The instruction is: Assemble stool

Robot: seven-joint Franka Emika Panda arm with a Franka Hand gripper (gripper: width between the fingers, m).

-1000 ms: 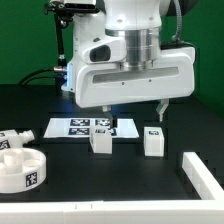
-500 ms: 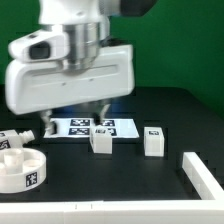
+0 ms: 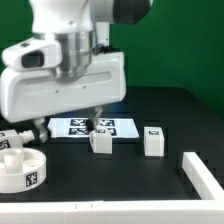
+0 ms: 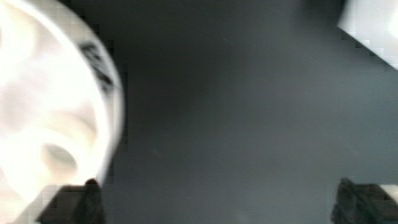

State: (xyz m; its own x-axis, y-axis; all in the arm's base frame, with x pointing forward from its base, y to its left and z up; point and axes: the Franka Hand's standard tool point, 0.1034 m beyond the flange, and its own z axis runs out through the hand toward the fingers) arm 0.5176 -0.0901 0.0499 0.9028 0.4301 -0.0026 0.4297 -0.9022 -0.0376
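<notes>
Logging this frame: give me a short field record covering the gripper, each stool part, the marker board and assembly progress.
gripper: jaws wide open, empty, low over the table
seat disc: on the table, exterior view's lower left, no legs fitted
marker board: flat on the table
leg 1: upright, in front of the marker board
leg 2: upright, apart from leg 1, toward the exterior view's right
leg 3: behind the seat disc, cut off by the frame edge
white bar: exterior view's lower right
progress: nothing joined
</notes>
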